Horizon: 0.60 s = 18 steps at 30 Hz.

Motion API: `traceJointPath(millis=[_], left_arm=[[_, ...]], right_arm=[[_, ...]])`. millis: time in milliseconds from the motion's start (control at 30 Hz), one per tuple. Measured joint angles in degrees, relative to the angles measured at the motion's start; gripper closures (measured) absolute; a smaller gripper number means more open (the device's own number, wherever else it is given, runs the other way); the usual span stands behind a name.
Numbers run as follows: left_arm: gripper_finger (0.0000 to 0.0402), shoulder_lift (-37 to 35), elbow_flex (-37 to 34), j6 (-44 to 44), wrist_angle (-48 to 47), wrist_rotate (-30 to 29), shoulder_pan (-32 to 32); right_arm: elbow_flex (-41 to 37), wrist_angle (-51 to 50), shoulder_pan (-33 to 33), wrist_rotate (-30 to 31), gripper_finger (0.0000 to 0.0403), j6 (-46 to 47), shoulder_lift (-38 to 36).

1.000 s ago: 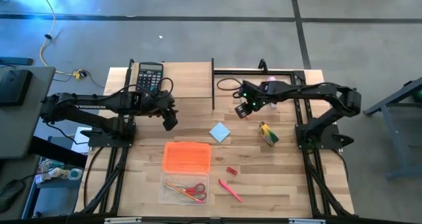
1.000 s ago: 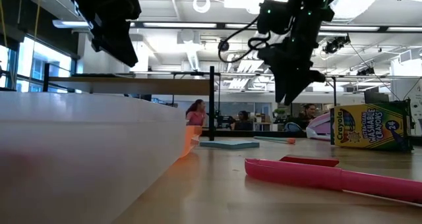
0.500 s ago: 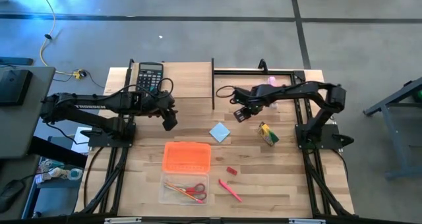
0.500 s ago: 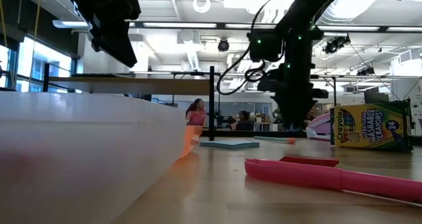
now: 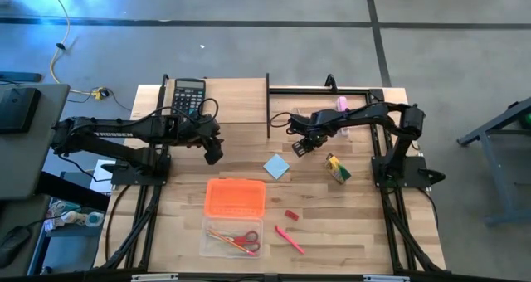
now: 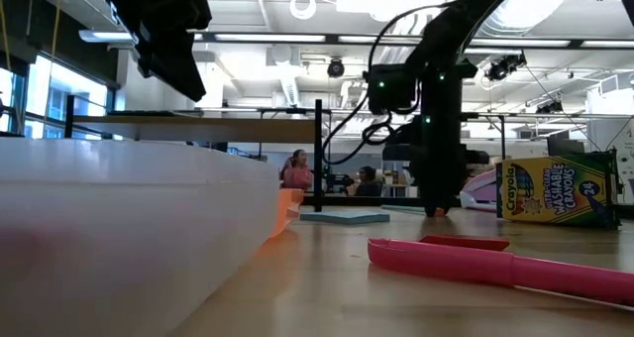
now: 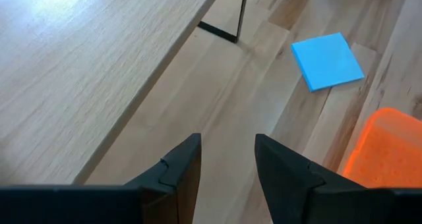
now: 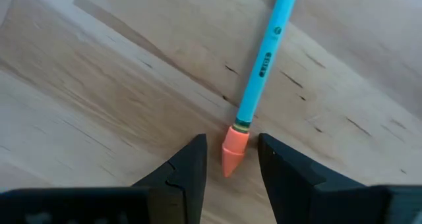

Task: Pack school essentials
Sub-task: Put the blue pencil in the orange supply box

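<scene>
Pencil, thin teal with orange eraser cap (image 8: 262, 66), is lying flat on the wooden tabletop (image 5: 365, 224) at 1 o'clock from the light-blue square notepad (image 5: 277, 167). Right gripper (image 8: 230, 159) is straddling the eraser end, fingers parted, nothing held yet. Light, stiff, rolls easily; I'd pinch the shaft. Pencil's far end is cut off. Left gripper (image 7: 225, 159) is hovering empty, fingers slightly apart, at 9 o'clock.

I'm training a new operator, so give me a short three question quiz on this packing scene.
1. True or false: the right gripper has its open fingers on either side of the blue pencil's eraser end.
2. What already lies in the clear tray? A) scissors B) calculator C) crayon box
3. What colour is the notepad?

Key: 1 true; 2 A; 3 light blue.
</scene>
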Motion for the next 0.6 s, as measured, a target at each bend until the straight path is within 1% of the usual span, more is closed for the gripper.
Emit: traceJointPath(millis=[133, 200, 467, 533, 600], left_arm=[[0.0271, 0.00, 0.00, 0.00, -0.01, -0.02, 0.00], [0.0271, 0.00, 0.00, 0.00, -0.01, -0.02, 0.00], [0.0271, 0.00, 0.00, 0.00, -0.01, -0.02, 0.00], [0.0271, 0.00, 0.00, 0.00, -0.01, 0.00, 0.00], [0.0271, 0.00, 0.00, 0.00, -0.01, 0.00, 0.00]], right_arm=[[0.24, -0.11, 0.00, 0.01, 0.0276, 0.12, 0.64], [0.22, -0.11, 0.00, -0.04, 0.0287, 0.62, 0.66], [0.16, -0.84, -0.13, -0.49, 0.0376, -0.43, 0.77], [0.18, -1.20, -0.13, -0.47, 0.0390, -0.44, 0.77], [0.18, -1.53, -0.11, -0.48, 0.0395, -0.46, 0.72]])
